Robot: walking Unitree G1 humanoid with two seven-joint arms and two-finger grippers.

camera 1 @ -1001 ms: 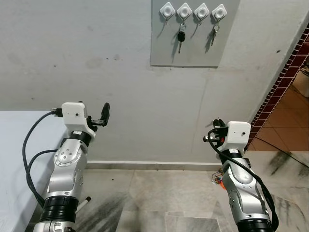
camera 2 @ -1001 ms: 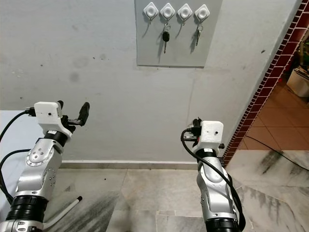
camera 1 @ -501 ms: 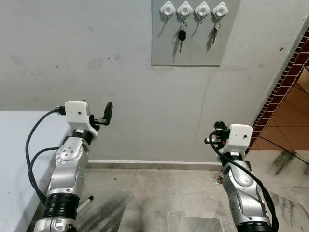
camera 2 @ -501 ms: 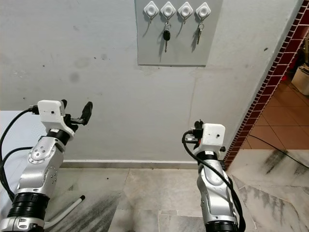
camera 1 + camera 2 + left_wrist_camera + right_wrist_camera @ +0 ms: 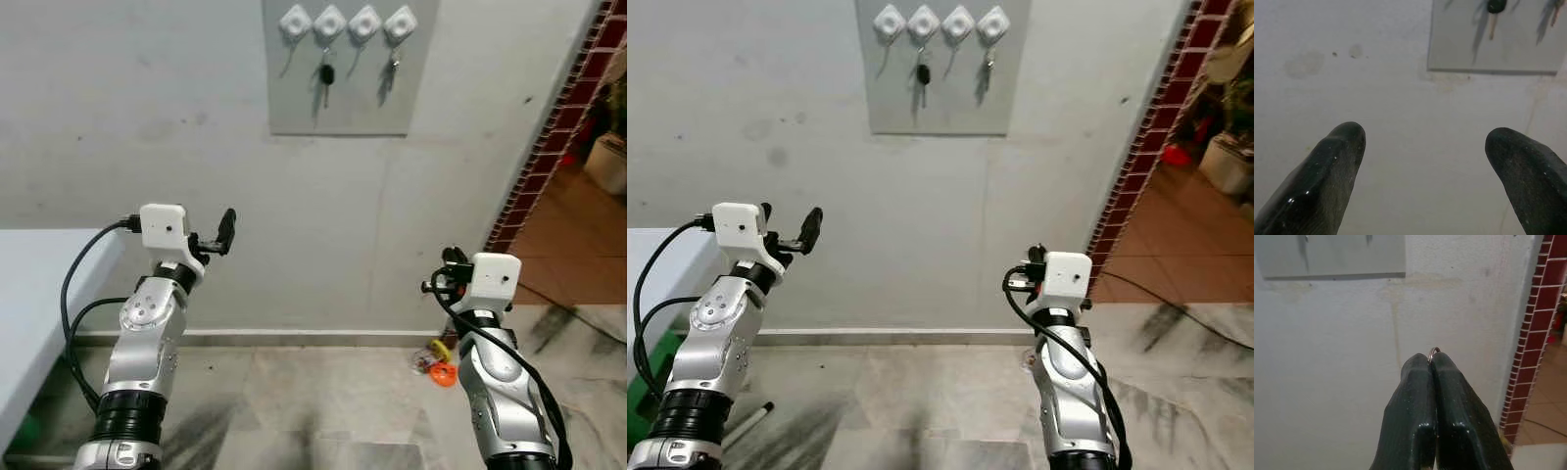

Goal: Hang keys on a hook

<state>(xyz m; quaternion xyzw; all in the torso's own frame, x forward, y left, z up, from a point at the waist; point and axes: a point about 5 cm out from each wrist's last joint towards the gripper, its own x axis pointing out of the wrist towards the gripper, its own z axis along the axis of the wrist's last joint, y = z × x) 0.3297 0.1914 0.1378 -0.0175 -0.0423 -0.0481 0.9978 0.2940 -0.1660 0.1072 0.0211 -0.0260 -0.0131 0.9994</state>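
High on the far wall, a grey rectangular panel (image 5: 339,69) carries four white diamond-shaped hooks (image 5: 345,22) in a row. A black-headed key (image 5: 325,76) hangs from the second hook from the left, and a small silver key bunch (image 5: 392,67) from the rightmost. The right claw (image 5: 1431,363), raised before the wall well below and right of the panel, is clenched on a thin metal key ring (image 5: 1433,351), whose loop just peeks out between its fingertips. The left claw (image 5: 1425,142) is released, its fingers (image 5: 1339,152) spread wide, held up at the left and aimed at the wall under the panel. On the marble floor by the right arm lies a small orange and yellow object (image 5: 436,367). A white worktop (image 5: 39,294) stands at the left.
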